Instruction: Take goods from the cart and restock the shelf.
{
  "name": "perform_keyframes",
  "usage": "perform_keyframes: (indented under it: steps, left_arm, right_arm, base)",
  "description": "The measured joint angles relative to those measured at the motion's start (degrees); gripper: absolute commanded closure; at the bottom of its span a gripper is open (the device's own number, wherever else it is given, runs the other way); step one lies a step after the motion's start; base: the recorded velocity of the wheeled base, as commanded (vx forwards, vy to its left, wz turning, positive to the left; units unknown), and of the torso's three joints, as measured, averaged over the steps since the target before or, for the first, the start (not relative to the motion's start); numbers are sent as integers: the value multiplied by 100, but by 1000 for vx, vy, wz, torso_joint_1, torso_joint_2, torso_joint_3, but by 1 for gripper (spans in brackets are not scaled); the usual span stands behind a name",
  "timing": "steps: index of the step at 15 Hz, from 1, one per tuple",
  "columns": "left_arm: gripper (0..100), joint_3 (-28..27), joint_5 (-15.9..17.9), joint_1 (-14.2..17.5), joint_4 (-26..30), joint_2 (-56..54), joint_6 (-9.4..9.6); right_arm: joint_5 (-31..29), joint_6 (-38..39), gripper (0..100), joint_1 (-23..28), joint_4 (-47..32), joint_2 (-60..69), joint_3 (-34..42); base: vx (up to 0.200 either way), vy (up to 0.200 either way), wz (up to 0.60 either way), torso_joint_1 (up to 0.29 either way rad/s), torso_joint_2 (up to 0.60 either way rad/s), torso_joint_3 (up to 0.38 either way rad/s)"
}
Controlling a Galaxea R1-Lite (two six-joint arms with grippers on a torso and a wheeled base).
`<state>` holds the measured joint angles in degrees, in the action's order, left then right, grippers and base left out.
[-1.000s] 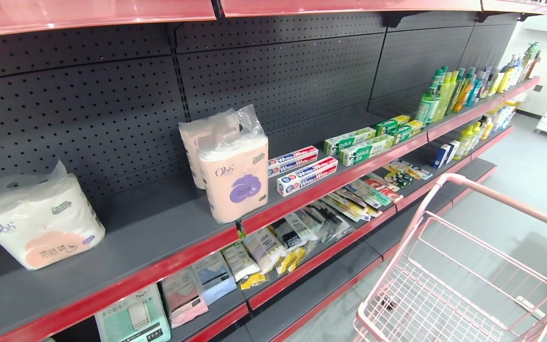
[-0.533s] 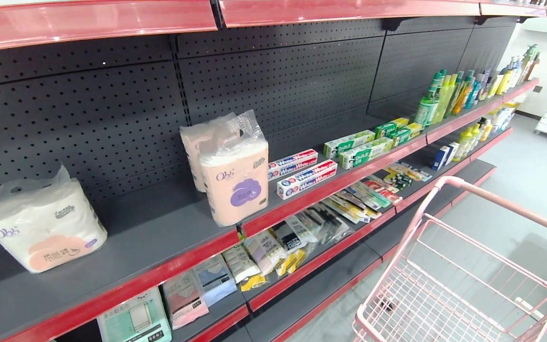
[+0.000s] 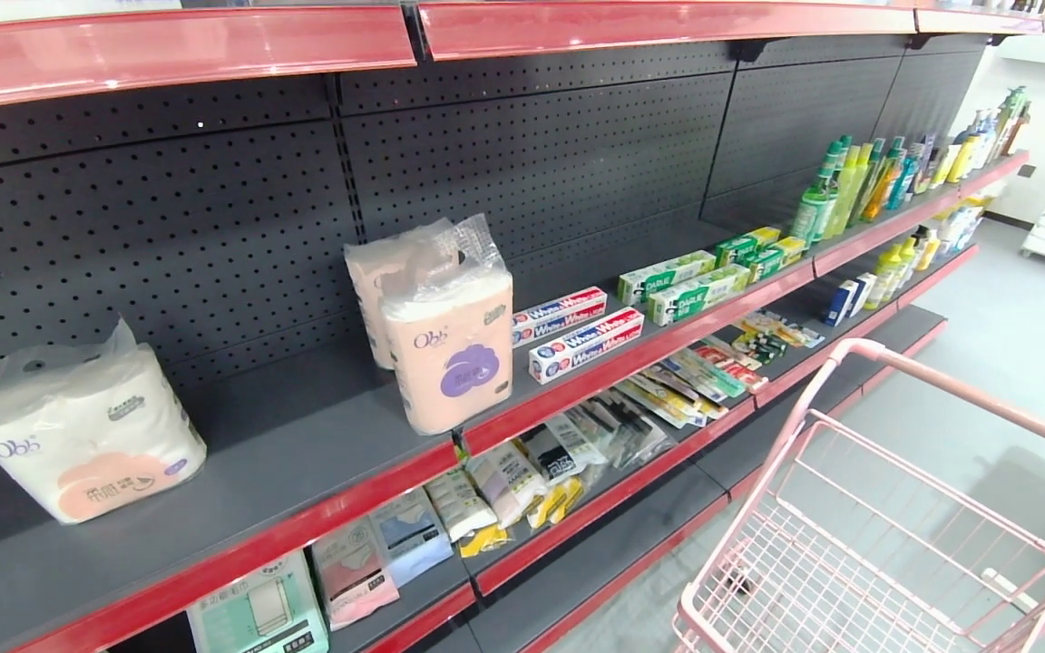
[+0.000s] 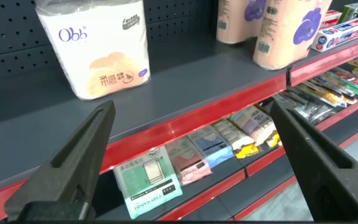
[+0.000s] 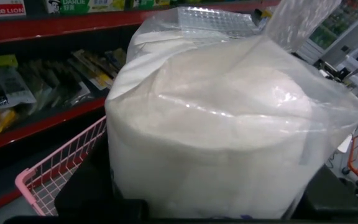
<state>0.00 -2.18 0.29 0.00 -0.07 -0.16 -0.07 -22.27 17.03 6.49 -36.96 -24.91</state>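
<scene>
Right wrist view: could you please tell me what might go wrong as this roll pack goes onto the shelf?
1. The roll pack has loose, glossy wrap, so it might slip in the right claw.
2. The purple pack stands at the red shelf lip; a bump could topple it.
3. The pink cart sits close by and may snag the load.

- The head camera looks forward and down from above, at an angle along the shelf (image 3: 305,435), which runs from near left to far right. The cart (image 3: 849,544) stands near on the right.
- The left wrist camera faces the shelf from close by, looking out between the spread fingers of the left gripper (image 4: 191,109). It shares the white roll pack (image 4: 95,46), the peach packs (image 4: 291,31) and the lower-shelf packets (image 4: 194,152) with the head view.
- The right wrist camera sits very near the bagged roll pack (image 5: 216,137) clamped in the right gripper (image 5: 210,208). It looks past the pack to the cart rim and lower shelves, which the head view also shows.
</scene>
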Motion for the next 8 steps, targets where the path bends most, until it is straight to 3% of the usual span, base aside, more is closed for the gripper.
perform_keyframes:
  steps: [8]
  left_arm:
    - [0,0,0,0,0,0,-6]
  right_arm:
    - [-2,-20,100,0,0,-2,32]
  base:
    - [0,0,600,5,1,2]
